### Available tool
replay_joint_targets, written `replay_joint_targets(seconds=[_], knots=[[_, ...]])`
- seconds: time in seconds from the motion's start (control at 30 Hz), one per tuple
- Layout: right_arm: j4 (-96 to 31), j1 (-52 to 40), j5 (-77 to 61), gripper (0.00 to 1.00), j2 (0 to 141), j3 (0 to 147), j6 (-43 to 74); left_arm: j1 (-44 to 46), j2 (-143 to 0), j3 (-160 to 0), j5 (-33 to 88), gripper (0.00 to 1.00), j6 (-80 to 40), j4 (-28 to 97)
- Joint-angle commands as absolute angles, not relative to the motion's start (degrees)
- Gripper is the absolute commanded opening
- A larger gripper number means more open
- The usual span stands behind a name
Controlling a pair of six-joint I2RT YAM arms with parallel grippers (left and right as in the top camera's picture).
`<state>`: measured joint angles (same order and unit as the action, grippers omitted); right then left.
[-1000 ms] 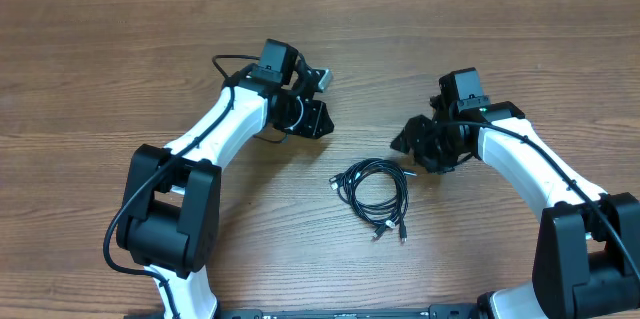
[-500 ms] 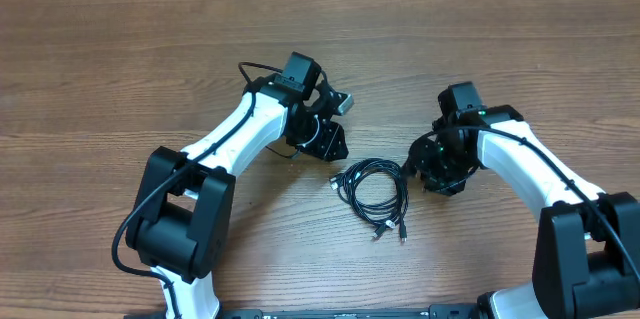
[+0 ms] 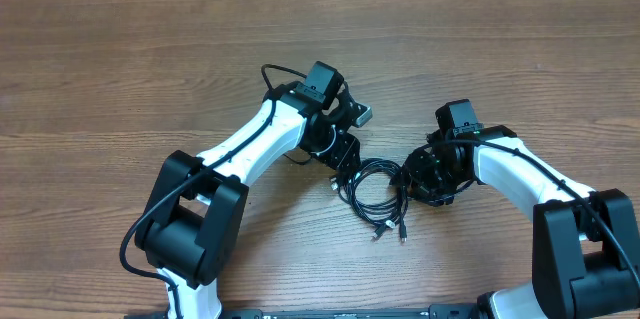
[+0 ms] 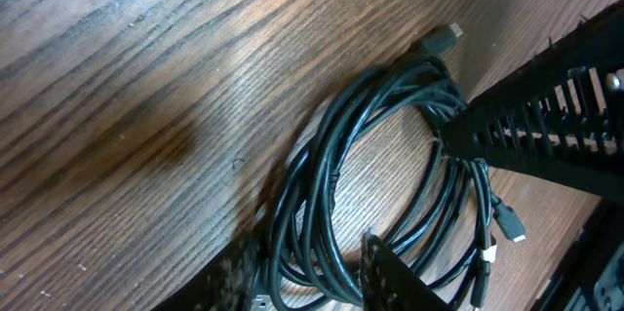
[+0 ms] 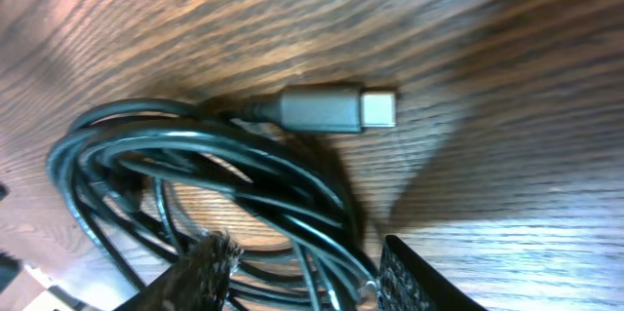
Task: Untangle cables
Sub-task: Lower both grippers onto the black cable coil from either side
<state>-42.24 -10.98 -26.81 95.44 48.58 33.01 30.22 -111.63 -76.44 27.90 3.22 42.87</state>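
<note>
With both sets of jaws open, left gripper [image 4: 312, 274] and right gripper [image 5: 307, 274] should each pinch a single strand of the cables [image 4: 324, 145], then draw apart gently

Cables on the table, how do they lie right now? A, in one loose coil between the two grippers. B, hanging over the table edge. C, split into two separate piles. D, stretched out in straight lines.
A: the cables lie flat on the table as a single loose coil, with the left gripper at its left side and the right gripper at its right side.
</note>
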Motion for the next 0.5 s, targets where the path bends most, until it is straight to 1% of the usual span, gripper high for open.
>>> replay_joint_targets(seconds=[0.0, 0.13, 0.2, 0.33, 0.4, 0.47], knots=[[-41.39, -11.68, -28.62, 0.48, 95.81, 47.92, 33.43, 30.46, -112.20, -77.38, 26.04, 0.35, 4.32, 42.81], [-40.27, -13.58, -28.60, 0.48, 95.81, 47.92, 33.45, 30.46, -112.20, -77.36, 23.73, 0.36, 4.32, 42.81], [-39.55, -14.72, -28.58, 0.46, 95.81, 47.92, 33.61, 30.46, -112.20, -77.34, 23.81, 0.38, 4.29, 42.81], [-37.74, -17.10, -27.90, 0.44, 95.81, 47.92, 37.43, 30.46, -112.20, -77.30, 23.70, 0.38, 4.34, 42.85], [-35.90, -18.52, -27.88, 0.39, 95.81, 47.92, 38.11, 30.46, -112.20, -77.30, 21.58, 0.38, 4.78, 43.33], [-34.17, -19.55, -27.40, 0.34, 95.81, 47.92, 38.79, 30.39, -112.20, -77.30, 16.58, 0.38, 4.73, 43.88]])
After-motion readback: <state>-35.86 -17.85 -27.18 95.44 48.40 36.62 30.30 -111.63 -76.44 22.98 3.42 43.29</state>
